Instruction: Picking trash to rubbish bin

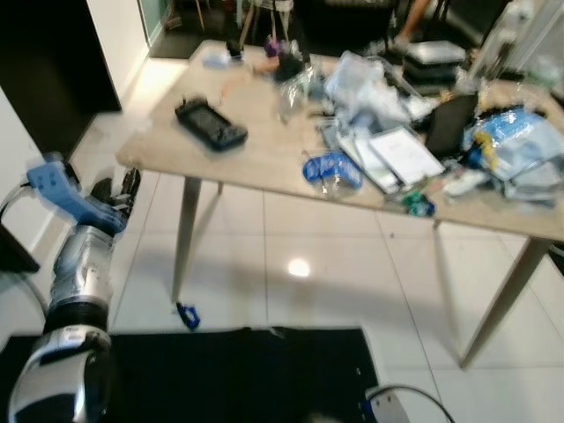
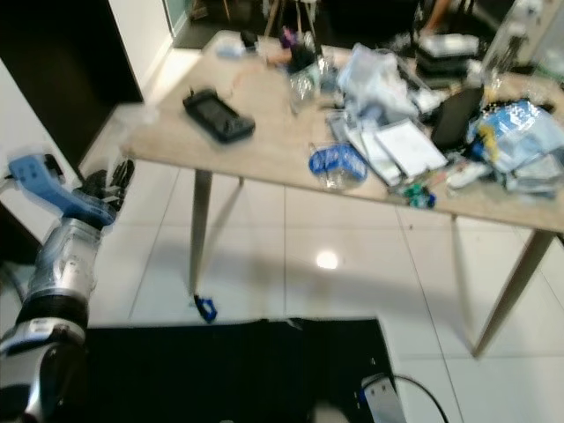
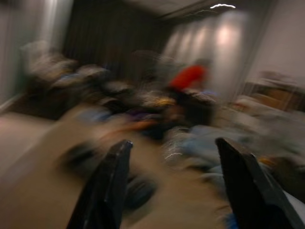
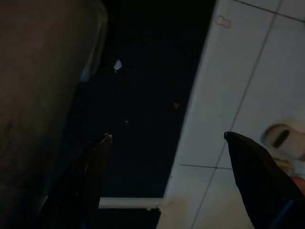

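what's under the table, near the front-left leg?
A small blue scrap lies on the white tile floor by the table leg, beside a black mat. Blur hides what it is.

Left hand [image 1: 115,196] raised, fingers apart (blurred), right hand [image 4: 167,162] likewise spread

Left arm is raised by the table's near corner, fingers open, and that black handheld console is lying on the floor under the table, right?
Not quite. The black handheld console lies on the table top, near its left end, as the left eye view shows. The rest holds: the left gripper is raised beside the table's near corner, and the left wrist view shows its fingers apart.
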`<state>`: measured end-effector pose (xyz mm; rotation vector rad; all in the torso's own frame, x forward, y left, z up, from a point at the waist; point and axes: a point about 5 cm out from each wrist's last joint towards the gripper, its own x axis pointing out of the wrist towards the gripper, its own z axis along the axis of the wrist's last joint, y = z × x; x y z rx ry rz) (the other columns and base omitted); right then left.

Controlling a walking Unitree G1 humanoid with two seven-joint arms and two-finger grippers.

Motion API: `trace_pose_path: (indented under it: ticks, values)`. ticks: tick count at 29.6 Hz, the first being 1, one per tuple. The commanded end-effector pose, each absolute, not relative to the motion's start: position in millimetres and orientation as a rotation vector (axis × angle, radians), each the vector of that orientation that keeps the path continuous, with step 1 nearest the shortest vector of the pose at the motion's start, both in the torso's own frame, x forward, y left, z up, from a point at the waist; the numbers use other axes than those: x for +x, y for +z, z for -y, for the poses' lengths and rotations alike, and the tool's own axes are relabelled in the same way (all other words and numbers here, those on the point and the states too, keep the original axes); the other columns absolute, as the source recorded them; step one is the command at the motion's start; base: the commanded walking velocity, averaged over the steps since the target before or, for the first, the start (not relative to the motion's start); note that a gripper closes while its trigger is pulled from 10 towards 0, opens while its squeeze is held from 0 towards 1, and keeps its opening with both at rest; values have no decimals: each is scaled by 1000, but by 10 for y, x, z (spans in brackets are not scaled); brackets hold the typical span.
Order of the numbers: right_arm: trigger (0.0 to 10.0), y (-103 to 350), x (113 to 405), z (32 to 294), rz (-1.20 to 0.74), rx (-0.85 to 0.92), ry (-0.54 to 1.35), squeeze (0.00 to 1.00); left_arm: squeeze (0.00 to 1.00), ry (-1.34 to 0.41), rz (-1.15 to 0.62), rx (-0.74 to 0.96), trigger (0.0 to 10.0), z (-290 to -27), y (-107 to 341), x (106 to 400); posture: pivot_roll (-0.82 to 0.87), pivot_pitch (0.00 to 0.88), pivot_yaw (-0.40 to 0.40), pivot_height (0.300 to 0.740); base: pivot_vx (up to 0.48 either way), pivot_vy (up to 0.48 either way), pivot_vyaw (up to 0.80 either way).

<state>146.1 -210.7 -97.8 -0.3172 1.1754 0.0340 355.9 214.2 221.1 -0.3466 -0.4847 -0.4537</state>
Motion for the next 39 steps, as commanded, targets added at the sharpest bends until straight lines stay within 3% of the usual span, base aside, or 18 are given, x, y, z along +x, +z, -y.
trace_pose_path:
  ticks: [1, 8, 14, 16, 25, 29, 35, 39]
  values:
    - [10000, -998, 1387, 2149, -1208, -315, 22, 0, 0, -722, 458, -308, 10000, -1698, 2172, 3443, -60, 113, 25, 740, 379, 0, -769]
    - [10000, -998, 1388, 2145, -1204, -310, 17, 0, 0, -974, 416, -186, 10000, -1297, 2102, 3268, -65, 117, 28, 740, 376, 0, -762]
    - [10000, -998, 1387, 2144, -1205, -302, 14, 0, 0, -1056, 364, -105, 10000, -1231, 2056, 3167, -62, 122, 25, 740, 375, 0, -620]
    - [10000, -997, 1390, 2146, -1206, -308, 19, 0, 0, -1078, 329, 19, 10000, -1166, 2014, 3108, -62, 122, 25, 740, 364, 0, 0]
    - [10000, -995, 1395, 2146, -1206, -307, 22, 0, 0, -1146, 276, 165, 10000, -1060, 1920, 3015, -60, 127, 24, 740, 348, 0, 0]
    - [10000, -994, 1400, 2145, -1209, -313, 26, 0, 0, -1244, 215, 337, 10000, -1028, 1839, 2905, -56, 127, 23, 740, 307, 0, 0]
    - [10000, -993, 1405, 2142, -1212, -322, 33, 0, 0, -1369, 134, 445, 10000, -981, 1764, 2729, -54, 130, 28, 740, 95, 0, 0]
    - [10000, -993, 1407, 2141, -1213, -323, 33, 0, 0, -1306, 119, 456, 10000, -990, 1764, 2799, -54, 130, 28, 740, 0, 0, 0]
